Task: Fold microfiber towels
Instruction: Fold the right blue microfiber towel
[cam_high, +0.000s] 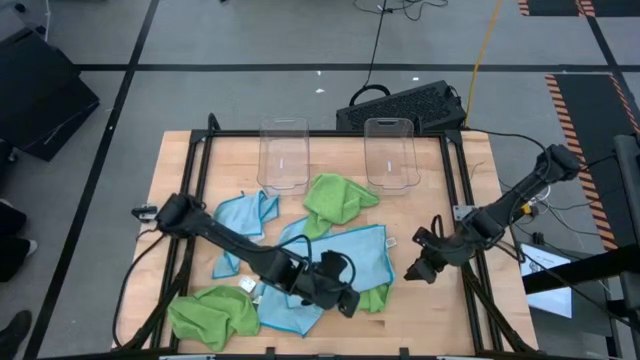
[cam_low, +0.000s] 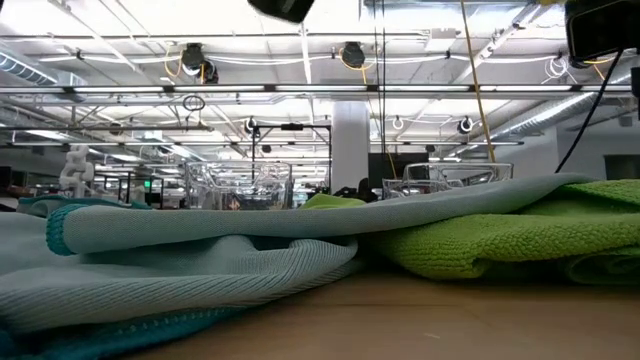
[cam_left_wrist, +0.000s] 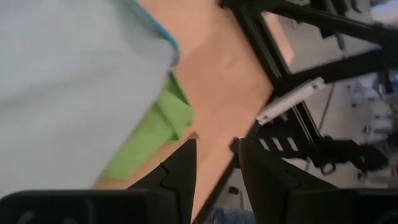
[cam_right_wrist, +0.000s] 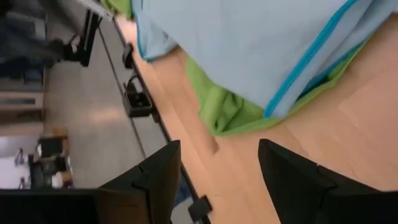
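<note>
Over the worktop's six o'clock edge, both my tools hang empty above the towel pile.

My left tool (cam_high: 345, 300) hovers with a narrow gap, holding nothing, over the spread light blue towel (cam_high: 345, 250), which lies on a lime green towel (cam_high: 375, 296). My right tool (cam_high: 418, 270), fingers parted and empty, waits toward four o'clock. Pinching here, I risk catching both layers or only the hem, dragging the pile toward the worktop (cam_high: 440, 320) edge.

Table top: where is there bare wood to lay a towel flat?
Bare wood runs along the table left edge beside the left bin, and along the right edge past the right bin. The centre and front are crowded with towels.
</note>
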